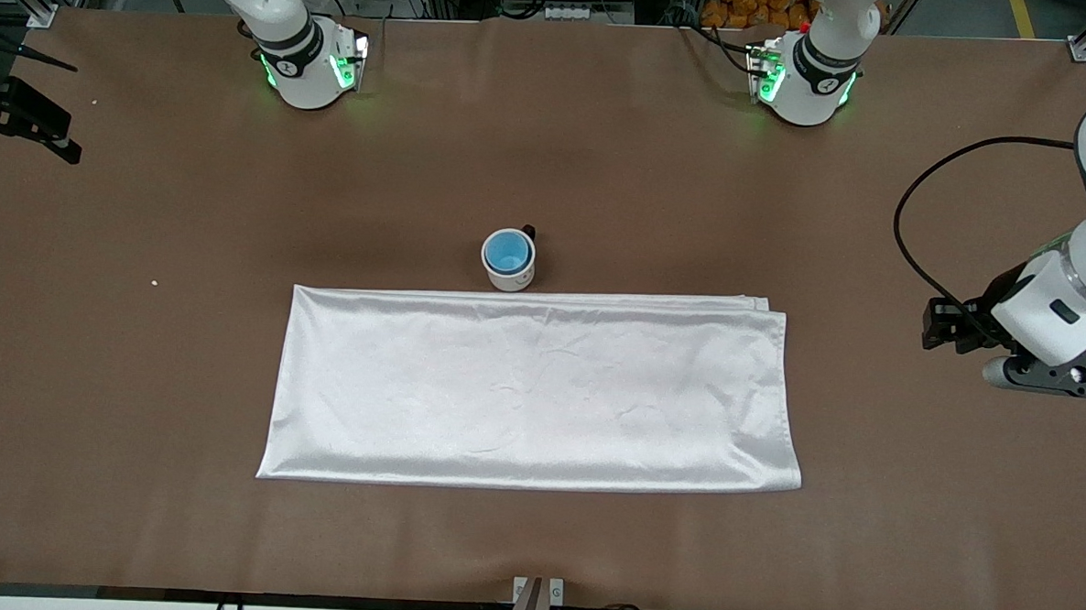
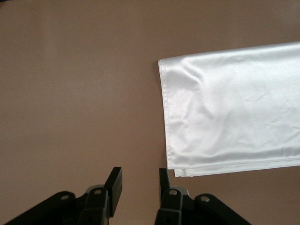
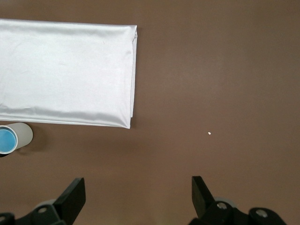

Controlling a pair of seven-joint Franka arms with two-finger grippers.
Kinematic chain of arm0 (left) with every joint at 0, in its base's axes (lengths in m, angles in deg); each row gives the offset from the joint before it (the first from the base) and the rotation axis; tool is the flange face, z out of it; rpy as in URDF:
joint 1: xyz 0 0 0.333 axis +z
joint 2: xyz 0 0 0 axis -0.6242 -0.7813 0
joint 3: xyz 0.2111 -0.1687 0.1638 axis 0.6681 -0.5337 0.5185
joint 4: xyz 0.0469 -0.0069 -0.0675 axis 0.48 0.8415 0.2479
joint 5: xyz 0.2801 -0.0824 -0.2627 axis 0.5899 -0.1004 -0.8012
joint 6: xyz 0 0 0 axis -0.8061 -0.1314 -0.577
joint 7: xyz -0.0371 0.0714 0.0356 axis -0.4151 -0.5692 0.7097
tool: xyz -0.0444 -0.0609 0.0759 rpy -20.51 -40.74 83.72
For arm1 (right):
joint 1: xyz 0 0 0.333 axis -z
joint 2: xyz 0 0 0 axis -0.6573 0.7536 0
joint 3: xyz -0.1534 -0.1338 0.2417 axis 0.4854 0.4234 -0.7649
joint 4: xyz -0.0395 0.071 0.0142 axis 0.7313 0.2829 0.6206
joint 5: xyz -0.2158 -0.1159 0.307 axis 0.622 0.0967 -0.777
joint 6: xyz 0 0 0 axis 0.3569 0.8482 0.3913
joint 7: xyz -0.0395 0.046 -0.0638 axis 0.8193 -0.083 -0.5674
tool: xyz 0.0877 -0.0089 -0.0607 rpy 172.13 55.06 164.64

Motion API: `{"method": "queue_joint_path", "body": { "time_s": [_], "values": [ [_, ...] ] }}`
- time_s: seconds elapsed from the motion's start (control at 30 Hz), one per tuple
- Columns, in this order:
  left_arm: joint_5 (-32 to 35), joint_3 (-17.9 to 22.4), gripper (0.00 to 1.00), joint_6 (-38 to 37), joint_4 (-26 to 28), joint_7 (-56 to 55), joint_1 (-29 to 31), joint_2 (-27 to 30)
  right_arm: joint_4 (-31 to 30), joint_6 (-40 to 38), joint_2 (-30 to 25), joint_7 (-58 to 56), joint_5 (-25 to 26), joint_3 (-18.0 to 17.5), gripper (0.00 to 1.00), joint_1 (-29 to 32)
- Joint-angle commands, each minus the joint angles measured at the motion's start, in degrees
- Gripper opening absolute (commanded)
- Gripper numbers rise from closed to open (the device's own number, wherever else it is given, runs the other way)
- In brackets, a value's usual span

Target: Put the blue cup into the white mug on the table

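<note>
Task looks done: blue cup [image 1: 507, 249] sits inside white mug [image 1: 509, 261], nothing left but retreat, by my read.

Count, near to far:
- white cloth [image 1: 530, 387]: 1, flat on table [image 1: 138, 342].
- mug: 1, at cloth's farther edge.
- cup: 1.

Left gripper [image 2: 139, 182] over bare table off cloth's end, fingers narrowly apart, empty. Right gripper [image 3: 138, 194] wide apart, empty, over table.

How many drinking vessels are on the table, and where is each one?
2. The white mug stands on the table, just farther from the front camera than the white cloth. The blue cup sits inside the mug. None seems hidden.
</note>
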Motion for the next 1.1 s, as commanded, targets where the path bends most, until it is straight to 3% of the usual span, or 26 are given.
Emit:
{"method": "queue_joint_path", "body": {
  "time_s": [0.0, 0.57, 1.07],
  "values": [
    [0.8, -0.3, 0.4, 0.2, 0.4, -1.4, 0.0, 1.2, 1.3, -1.2, 0.6, 0.2, 0.6, -0.5, 1.0, 0.5],
    [0.7, -0.1, 0.4, 0.2, 1.0, -1.3, -0.4, 4.3, 0.9, -1.7, 0.9, -0.1, 0.6, -0.5, 1.0, 0.3],
    [0.3, 0.6, 0.44, 3.6, 9.5, -0.4, 0.2, 13.8, 0.9, -1.7, 0.9, 0.1, 0.5, -0.8, 1.0, 0.1]
  ]
}}
